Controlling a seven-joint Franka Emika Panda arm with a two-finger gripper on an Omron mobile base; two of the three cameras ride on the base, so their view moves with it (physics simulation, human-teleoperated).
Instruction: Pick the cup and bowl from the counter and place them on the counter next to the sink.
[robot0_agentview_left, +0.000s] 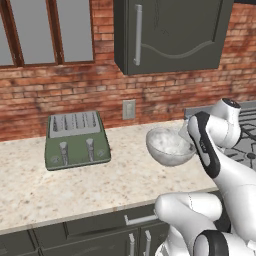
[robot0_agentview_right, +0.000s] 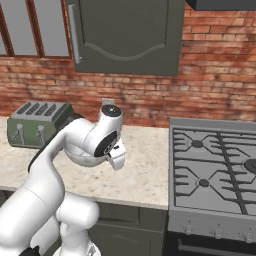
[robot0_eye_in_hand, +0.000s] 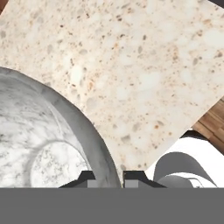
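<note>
The bench (robot0_agentview_left: 75, 185) spreads beige and speckled below the brick wall, with the stove (robot0_agentview_right: 215, 170) butting against its end. Well away from the stove, near the wall, stands the green toaster (robot0_agentview_left: 77, 139). Between toaster and stove the bowl (robot0_agentview_left: 169, 145) hangs above the bench, lifted clear of the stone and tilted slightly. The fingers (robot0_eye_in_hand: 107, 178) are pinched narrow on the bowl's rim, one inside the wall and one outside, as the hand view shows.

The grip is a thin edge pinch on a wide, deep bowl, so my worry is that it pivots or slips out during a swing or a drive toward the sink. A quick turn could also knock it against the toaster.
</note>
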